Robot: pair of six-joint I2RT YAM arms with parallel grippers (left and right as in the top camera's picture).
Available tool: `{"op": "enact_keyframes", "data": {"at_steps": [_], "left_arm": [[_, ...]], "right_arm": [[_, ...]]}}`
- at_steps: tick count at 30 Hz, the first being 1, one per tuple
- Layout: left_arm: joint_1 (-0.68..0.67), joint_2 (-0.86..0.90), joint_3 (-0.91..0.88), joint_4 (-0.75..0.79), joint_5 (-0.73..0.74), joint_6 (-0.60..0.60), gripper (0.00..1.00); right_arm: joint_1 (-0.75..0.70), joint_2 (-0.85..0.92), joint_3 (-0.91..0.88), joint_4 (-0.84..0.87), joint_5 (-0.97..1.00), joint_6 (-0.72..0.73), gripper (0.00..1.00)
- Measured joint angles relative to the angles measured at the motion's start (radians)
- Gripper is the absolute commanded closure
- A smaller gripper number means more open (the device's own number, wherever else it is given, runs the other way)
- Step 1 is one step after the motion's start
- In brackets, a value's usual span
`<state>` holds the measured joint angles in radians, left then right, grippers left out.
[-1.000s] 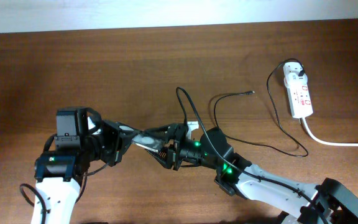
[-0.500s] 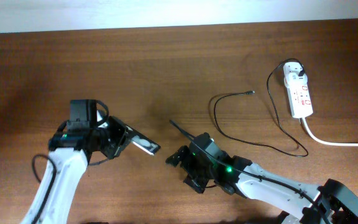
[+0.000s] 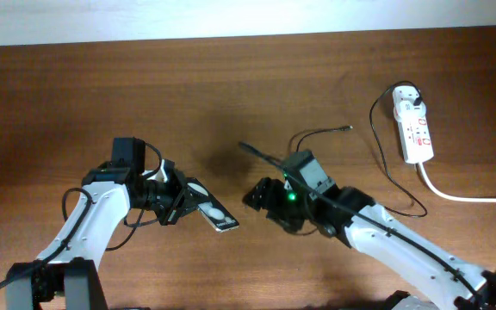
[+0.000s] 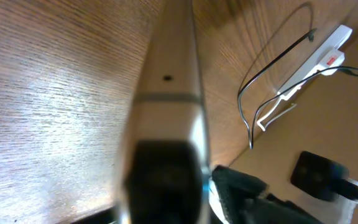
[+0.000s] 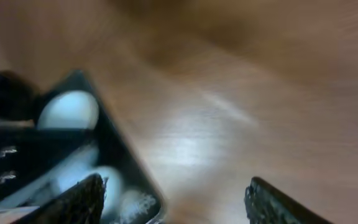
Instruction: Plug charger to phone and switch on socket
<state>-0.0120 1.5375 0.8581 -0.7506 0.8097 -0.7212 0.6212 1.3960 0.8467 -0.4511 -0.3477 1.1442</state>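
Observation:
My left gripper [image 3: 179,203] is shut on the near end of the black phone [image 3: 211,211], which it holds tilted just above the table. In the left wrist view the phone [image 4: 169,93] shows edge-on and blurred. My right gripper [image 3: 255,198] stands open a little to the right of the phone's free end, with nothing in it. In the right wrist view its fingers [image 5: 79,198] are spread wide and the phone's glossy screen [image 5: 107,165] lies to the left. The charger [image 3: 384,172] loops loose on the table, its tip [image 3: 348,128] lying free. The white socket [image 3: 415,129] lies far right.
A thick white cord [image 3: 468,197] runs from the socket off the right edge. A plug [image 3: 410,97] sits in the socket's far end. The table's back edge runs along the top, against a pale wall.
A second ago both grippers met at the phone. The right one has let go and drawn back to the right. The left arm has carried the phone a little right and lower.

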Motion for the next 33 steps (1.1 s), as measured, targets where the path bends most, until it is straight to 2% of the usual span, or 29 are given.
{"op": "enact_keyframes", "data": {"at_steps": [4, 9, 12, 15, 19, 26, 33], "left_arm": [[0.000, 0.000, 0.001, -0.001, 0.005, 0.000, 1.00], [0.000, 0.000, 0.001, -0.002, 0.006, 0.000, 1.00], [0.000, 0.000, 0.001, -0.002, 0.006, 0.000, 1.00], [0.000, 0.000, 0.001, -0.002, 0.006, 0.000, 1.00], [0.000, 0.000, 0.001, -0.002, 0.006, 0.000, 1.00], [0.000, 0.000, 0.001, -0.004, 0.006, 0.000, 1.00], [0.000, 0.000, 0.001, -0.005, 0.006, 0.000, 1.00]], "right_arm": [[-0.001, -0.006, 0.213, -0.204, 0.216, -0.030, 0.24], [-0.028, -0.006, 0.294, -0.258, 0.371, -0.039, 0.24], [-0.090, 0.008, 0.294, -0.261, 0.385, -0.042, 0.24], [-0.160, 0.083, 0.296, -0.255, 0.389, -0.047, 0.24], [-0.180, 0.217, 0.304, -0.211, 0.384, -0.055, 0.24], [-0.196, 0.465, 0.520, -0.203, 0.377, -0.080, 0.24], [-0.283, 0.492, 0.532, -0.154, 0.379, -0.079, 0.24]]}}
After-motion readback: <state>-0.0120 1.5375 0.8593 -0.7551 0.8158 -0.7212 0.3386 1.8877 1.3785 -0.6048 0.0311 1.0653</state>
